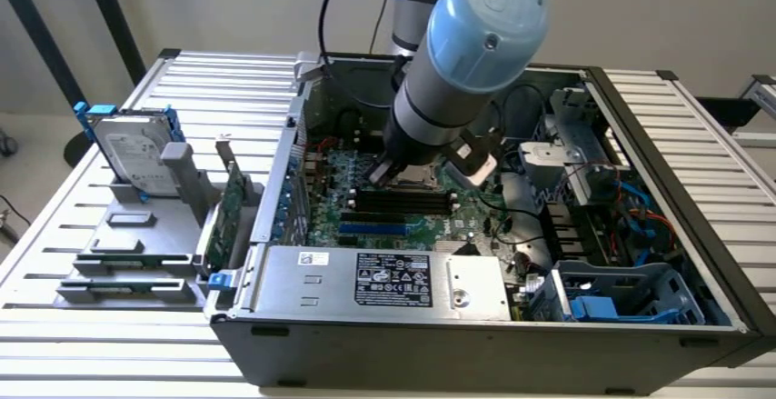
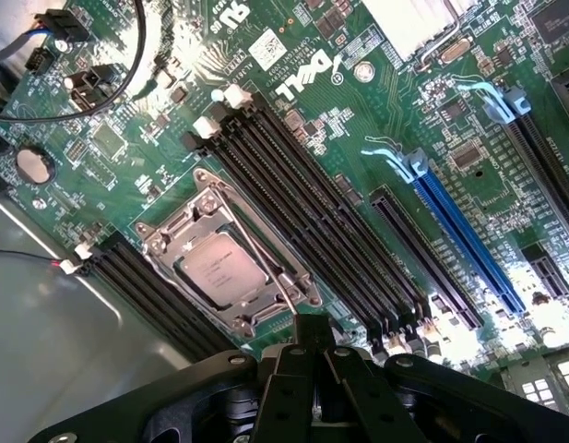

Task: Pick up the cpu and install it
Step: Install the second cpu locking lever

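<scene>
The cpu (image 2: 221, 268), a small square chip with a silvery-grey top, lies flat in its socket on the green motherboard (image 2: 376, 120). The socket's metal frame (image 2: 169, 238) sits around it. A thin wire lever (image 2: 266, 269) crosses the chip's edge and ends right at my gripper (image 2: 312, 332). The gripper's black fingers are pressed together with nothing visible between them. In the exterior view the arm (image 1: 467, 54) reaches down into the open computer case (image 1: 485, 354), and the gripper (image 1: 391, 174) is low over the socket (image 1: 422, 179).
Black memory slots (image 2: 302, 194) flank the socket, and a blue slot (image 2: 468, 245) lies beyond. Cables (image 2: 100, 83) loop near the board's corner. Outside the case a hard drive (image 1: 131, 152) and a green card (image 1: 224, 217) stand in a grey holder. The power supply (image 1: 388, 281) fills the case's near side.
</scene>
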